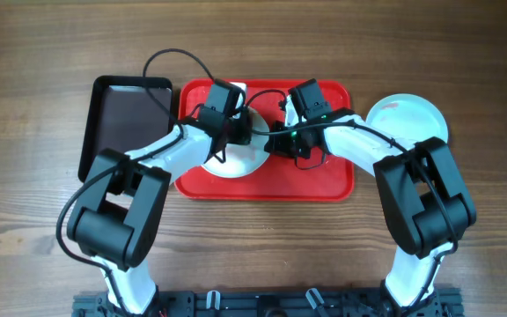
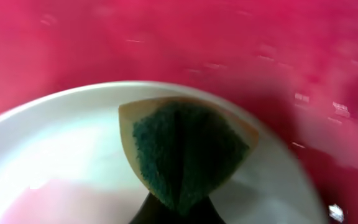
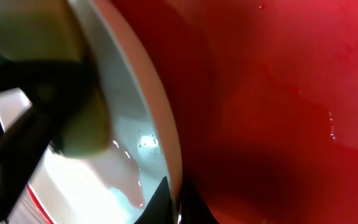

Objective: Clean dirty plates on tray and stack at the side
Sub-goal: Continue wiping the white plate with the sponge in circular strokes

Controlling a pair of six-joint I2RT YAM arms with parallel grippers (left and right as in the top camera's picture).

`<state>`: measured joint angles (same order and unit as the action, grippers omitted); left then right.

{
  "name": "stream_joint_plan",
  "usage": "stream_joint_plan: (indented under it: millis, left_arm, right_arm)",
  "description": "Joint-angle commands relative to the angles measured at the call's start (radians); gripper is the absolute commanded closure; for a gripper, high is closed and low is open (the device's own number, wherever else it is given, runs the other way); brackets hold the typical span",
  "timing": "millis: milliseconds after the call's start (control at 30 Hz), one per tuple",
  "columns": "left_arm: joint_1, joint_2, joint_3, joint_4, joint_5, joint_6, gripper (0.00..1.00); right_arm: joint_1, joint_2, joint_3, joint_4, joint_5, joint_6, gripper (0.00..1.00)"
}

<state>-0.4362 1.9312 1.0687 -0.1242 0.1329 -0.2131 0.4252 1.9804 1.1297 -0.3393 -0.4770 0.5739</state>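
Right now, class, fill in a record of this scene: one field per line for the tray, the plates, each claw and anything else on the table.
tray: red, mid-table, one plate on it
plate: white, on the tray's left half
left claw: shut on a sponge, held on the plate
sponge: green, tan edge
right claw: pinching the plate's rim
second plate: on the table, right of the tray
black tray: beside the tray's left end
plates in view: two

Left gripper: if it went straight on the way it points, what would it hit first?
The sponge in the left gripper would meet the plate on the red tray first; it may already touch, depth is unclear.
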Motion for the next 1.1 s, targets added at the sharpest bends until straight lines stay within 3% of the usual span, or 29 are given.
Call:
stream_joint_plan:
  millis: [0,233,400,600,967,1067]
  left_arm:
    - [-0.014,0.04,-0.018,0.008,0.283,0.051,0.96]
    - [-0.015,0.04,-0.018,-0.126,0.32,-0.202,0.96]
    - [-0.018,0.04,-0.018,-0.18,0.333,-0.217,0.96]
    - [-0.006,0.04,-0.018,-0.095,0.347,-0.22,0.96]
    - [-0.003,0.04,-0.018,-0.101,-0.474,-0.57,0.96]
    - [-0.003,0.04,-0.018,-0.169,-0.523,-0.678,0.96]
  right_arm:
    - [0.018,0.039,-0.013,-0.013,0.016,-0.048,0.96]
    - [0.018,0.039,-0.013,-0.013,0.016,-0.048,0.96]
    - [0.018,0.039,-0.013,-0.013,0.016,-0.048,0.96]
    - [0.018,0.039,-0.013,-0.013,0.016,-0.048,0.96]
    - [0.018,0.039,-0.013,-0.013,0.016,-0.049,0.96]
    - [0.018,0.039,-0.013,-0.013,0.016,-0.05,0.96]
